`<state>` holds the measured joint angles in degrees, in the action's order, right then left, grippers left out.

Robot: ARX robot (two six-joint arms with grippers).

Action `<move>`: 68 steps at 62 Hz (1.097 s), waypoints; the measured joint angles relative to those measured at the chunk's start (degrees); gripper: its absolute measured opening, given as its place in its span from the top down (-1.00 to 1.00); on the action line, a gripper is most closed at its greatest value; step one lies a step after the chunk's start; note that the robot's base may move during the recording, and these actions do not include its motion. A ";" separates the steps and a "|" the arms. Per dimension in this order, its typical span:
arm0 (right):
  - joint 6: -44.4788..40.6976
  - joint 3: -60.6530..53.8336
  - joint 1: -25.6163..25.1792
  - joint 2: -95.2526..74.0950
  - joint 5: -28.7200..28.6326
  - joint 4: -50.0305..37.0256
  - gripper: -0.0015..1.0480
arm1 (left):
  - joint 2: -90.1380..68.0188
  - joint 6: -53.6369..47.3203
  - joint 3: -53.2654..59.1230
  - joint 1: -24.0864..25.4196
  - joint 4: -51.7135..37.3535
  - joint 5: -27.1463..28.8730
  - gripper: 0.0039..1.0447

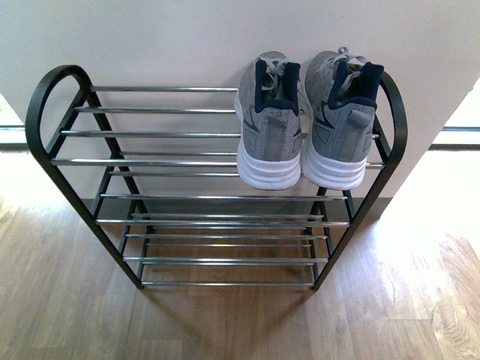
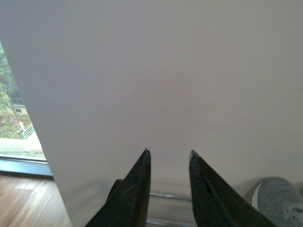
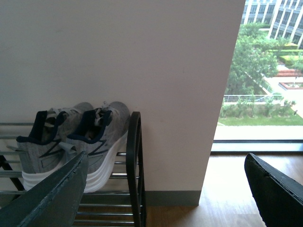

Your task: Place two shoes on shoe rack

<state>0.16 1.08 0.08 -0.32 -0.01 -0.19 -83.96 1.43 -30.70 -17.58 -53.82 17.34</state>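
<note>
Two grey knit shoes with thick white soles stand side by side on the top tier of the shoe rack (image 1: 172, 135), at its right end: the left shoe (image 1: 270, 120) and the right shoe (image 1: 341, 120), heels toward me. Neither arm shows in the front view. My left gripper (image 2: 169, 153) is nearly closed and empty, facing the white wall above the rack bars, with a grey shoe's toe (image 2: 279, 201) off to one side. My right gripper (image 3: 165, 161) is wide open and empty, set back from the rack's black side frame (image 3: 135, 161) and both shoes (image 3: 75, 137).
A white wall pillar (image 1: 225, 37) stands right behind the rack. Wooden floor (image 1: 390, 300) surrounds it. Windows at floor level flank the pillar (image 3: 265, 71). The rack's lower tiers (image 1: 225, 240) hold nothing.
</note>
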 joint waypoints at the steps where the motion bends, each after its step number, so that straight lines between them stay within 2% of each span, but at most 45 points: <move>1: 0.00 0.00 0.00 0.00 0.00 0.00 -0.82 | 0.42 -0.09 0.70 0.20 -0.13 -0.33 0.82; 5: 0.00 0.00 0.00 0.00 0.00 0.00 -0.82 | 2.82 -0.15 4.42 1.38 -0.63 -2.05 0.99; 28: 0.00 0.00 0.00 0.00 0.00 0.00 -0.82 | 16.26 -0.68 17.49 7.85 -0.33 -8.13 0.99; 48: 0.00 0.00 0.00 0.00 0.00 0.00 -0.82 | 28.72 -0.79 24.37 11.78 5.51 -11.82 0.99; 53: 0.00 0.00 0.00 0.00 0.00 0.00 -0.82 | 29.66 -0.79 26.82 12.81 3.21 -13.00 0.99; 55: 0.00 0.00 0.00 0.00 0.00 0.00 -0.82 | 31.04 -0.83 27.91 15.12 4.44 -16.33 0.99; 58: 0.00 0.00 0.00 0.00 0.02 0.00 -0.82 | 33.92 -0.81 28.83 16.87 6.91 -16.85 0.99; 68: 0.00 0.00 0.00 0.00 0.02 0.00 -0.82 | 43.95 -0.83 29.83 17.33 15.26 -17.25 0.99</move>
<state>0.16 1.08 0.08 -0.32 0.01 -0.19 -40.01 0.60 -0.86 -0.25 -38.57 0.10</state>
